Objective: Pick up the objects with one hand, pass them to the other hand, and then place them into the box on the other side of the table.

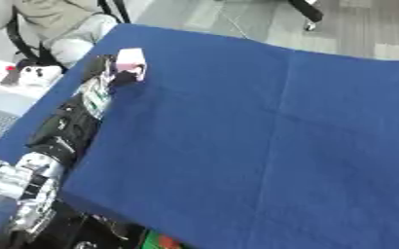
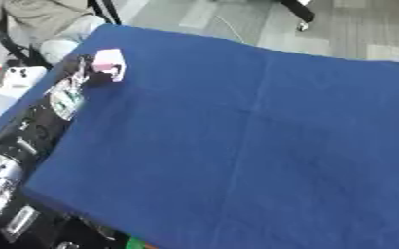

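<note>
One left robot hand (image 1: 117, 73) at the desk's (image 1: 262, 136) far left corner, fingers curled around one small pink-white block (image 1: 130, 59). Right robot hand out of view.

Left hand (image 1: 117, 73) fingers blurred behind the pink-white object (image 1: 130, 60), grip indistinct.

Both views look down from the robot's head, steeply and tilted, so the blue cloth-covered table (image 1: 262, 136) lies askew and fills most of each picture. The right eye view sits slightly to the side of the left. They share the table, the grey floor (image 2: 365, 29) beyond, and the black left arm (image 1: 66, 126) along the left edge.
</note>
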Controlling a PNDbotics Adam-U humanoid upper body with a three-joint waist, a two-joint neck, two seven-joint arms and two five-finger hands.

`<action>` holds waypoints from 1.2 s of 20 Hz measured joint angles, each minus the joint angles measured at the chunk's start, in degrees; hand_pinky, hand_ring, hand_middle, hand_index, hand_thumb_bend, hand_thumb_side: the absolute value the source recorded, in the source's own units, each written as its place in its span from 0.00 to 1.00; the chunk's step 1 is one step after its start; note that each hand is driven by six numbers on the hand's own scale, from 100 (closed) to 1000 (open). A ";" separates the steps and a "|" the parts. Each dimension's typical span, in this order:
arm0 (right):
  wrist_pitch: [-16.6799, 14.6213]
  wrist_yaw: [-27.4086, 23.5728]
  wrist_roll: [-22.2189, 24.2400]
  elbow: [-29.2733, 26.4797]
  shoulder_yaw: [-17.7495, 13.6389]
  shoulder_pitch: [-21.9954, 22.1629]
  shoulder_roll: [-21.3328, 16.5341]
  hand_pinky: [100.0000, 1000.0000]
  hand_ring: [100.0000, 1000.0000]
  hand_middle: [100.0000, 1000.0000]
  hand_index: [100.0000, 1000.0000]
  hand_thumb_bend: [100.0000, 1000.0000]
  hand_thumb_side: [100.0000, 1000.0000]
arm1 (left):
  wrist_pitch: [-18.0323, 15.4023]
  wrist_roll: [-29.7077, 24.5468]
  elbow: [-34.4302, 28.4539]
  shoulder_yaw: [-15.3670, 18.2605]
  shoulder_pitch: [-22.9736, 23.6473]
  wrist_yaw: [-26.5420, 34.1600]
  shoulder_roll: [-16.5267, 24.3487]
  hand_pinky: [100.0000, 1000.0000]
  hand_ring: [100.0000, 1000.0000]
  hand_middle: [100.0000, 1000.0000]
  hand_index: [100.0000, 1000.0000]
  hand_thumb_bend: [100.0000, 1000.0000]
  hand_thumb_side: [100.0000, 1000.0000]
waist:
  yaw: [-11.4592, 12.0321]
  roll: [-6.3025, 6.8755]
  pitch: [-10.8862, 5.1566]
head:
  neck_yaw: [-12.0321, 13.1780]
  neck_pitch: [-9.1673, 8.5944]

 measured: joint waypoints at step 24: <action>0.12 -0.49 0.14 0.00 -0.04 0.44 0.60 0.82 0.79 0.80 1.00 0.00 0.20 | -0.18 3.58 -7.41 -0.26 1.18 3.84 -1.03 0.65 0.44 0.34 0.63 0.00 0.23 | -0.06 0.10 0.27 | -1.06 -0.47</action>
